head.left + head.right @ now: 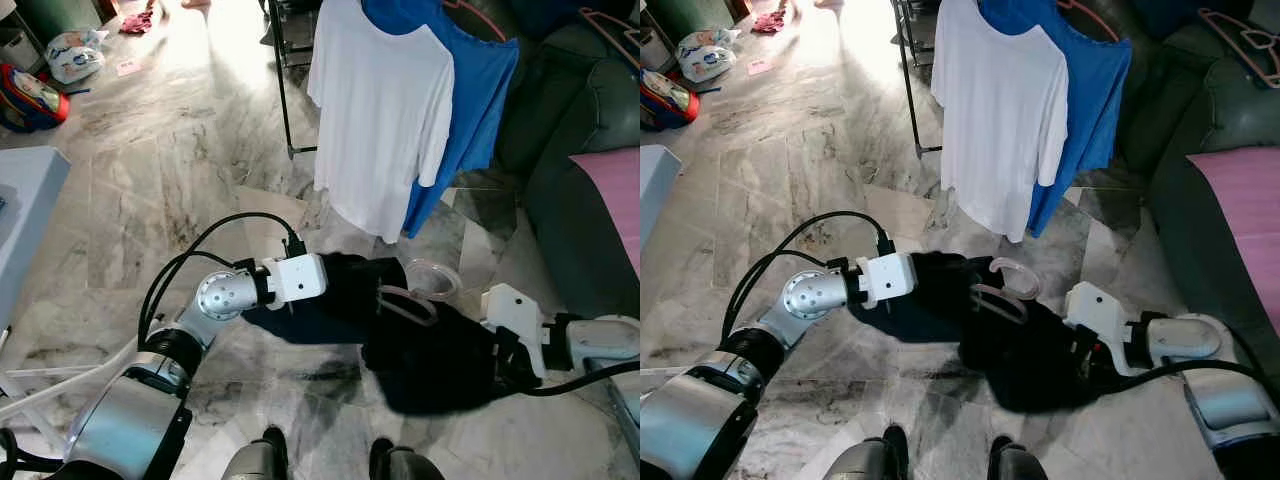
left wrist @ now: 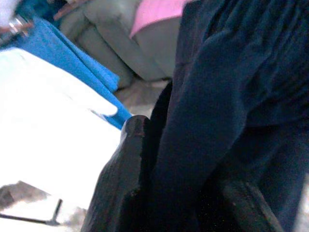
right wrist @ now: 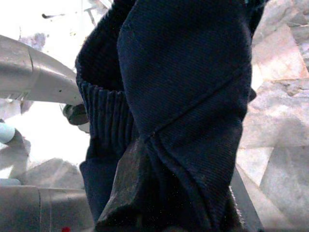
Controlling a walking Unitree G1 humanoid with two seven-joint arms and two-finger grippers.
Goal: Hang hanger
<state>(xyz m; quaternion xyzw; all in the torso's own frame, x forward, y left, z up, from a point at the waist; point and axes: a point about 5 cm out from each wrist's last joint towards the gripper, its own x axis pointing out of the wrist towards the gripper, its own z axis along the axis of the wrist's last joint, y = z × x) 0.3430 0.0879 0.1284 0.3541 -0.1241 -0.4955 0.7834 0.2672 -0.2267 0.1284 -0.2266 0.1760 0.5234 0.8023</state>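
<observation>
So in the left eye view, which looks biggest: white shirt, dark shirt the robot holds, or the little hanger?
1. White shirt
2. Dark shirt, nearly as big, but bunched up and nearer the camera, so unsure
3. Hanger, clearly smallest

we count two t-shirts hanging on the rack, one white cotton t-shirt [image 1: 375, 110] and one blue cotton t-shirt [image 1: 470, 90], one dark navy garment [image 1: 430, 350], one clear plastic hanger [image 1: 1005, 285], two pink hangers [image 1: 1240, 35].
</observation>
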